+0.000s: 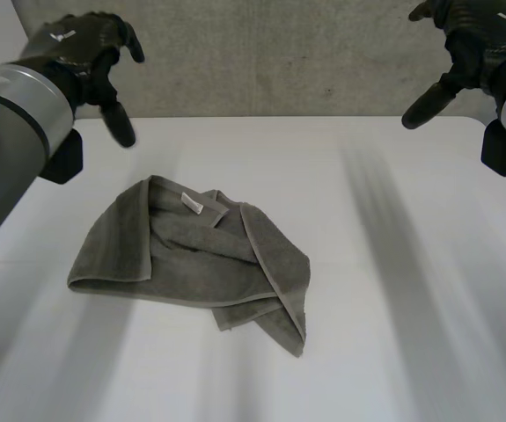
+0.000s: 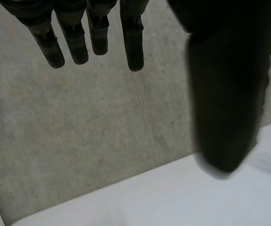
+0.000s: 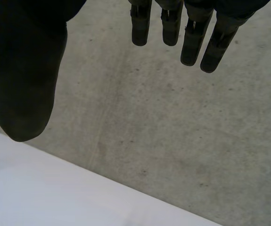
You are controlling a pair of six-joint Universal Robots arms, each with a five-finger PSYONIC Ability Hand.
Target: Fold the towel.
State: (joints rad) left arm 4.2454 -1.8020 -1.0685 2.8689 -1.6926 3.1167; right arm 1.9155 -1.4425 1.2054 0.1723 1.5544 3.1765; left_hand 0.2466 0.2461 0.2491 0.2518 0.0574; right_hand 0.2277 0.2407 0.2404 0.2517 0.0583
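A grey-green towel (image 1: pixel 191 259) lies crumpled in a loose heap on the white table (image 1: pixel 393 290), left of the middle, with a small white label (image 1: pixel 192 204) showing near its far edge. My left hand (image 1: pixel 85 53) hangs open above the table's far left corner, well clear of the towel. Its fingers (image 2: pixel 74 37) and thumb (image 2: pixel 225 94) are straight and hold nothing. My right hand (image 1: pixel 468 40) hovers open above the far right corner, far from the towel, with fingers (image 3: pixel 187 33) and thumb (image 3: pixel 24 80) spread and nothing between them.
A grey concrete wall (image 1: pixel 279 61) stands behind the table's far edge. Bare white tabletop stretches to the right of the towel and in front of it.
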